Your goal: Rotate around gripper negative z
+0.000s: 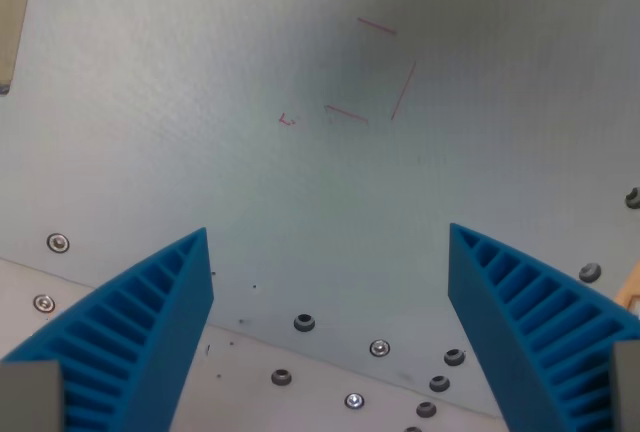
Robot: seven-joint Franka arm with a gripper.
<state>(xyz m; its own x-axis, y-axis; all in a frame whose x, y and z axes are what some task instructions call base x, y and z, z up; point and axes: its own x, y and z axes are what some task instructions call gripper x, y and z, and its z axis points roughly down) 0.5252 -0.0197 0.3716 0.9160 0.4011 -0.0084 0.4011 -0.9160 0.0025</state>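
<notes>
Blue ribbed plastic fingers (150, 337) of the claw (330, 242), wedge-shaped, spread wide apart with nothing between them, lower ends cut off by the frame. Beneath, smooth pale grey bench (200, 102), matte, marked with thin red lines (372, 72) forming a broken square. Round metal screws (304, 323) scattered near the bottom edge. Beige object (12, 12) at upper left, mostly cropped, unidentifiable.
</notes>
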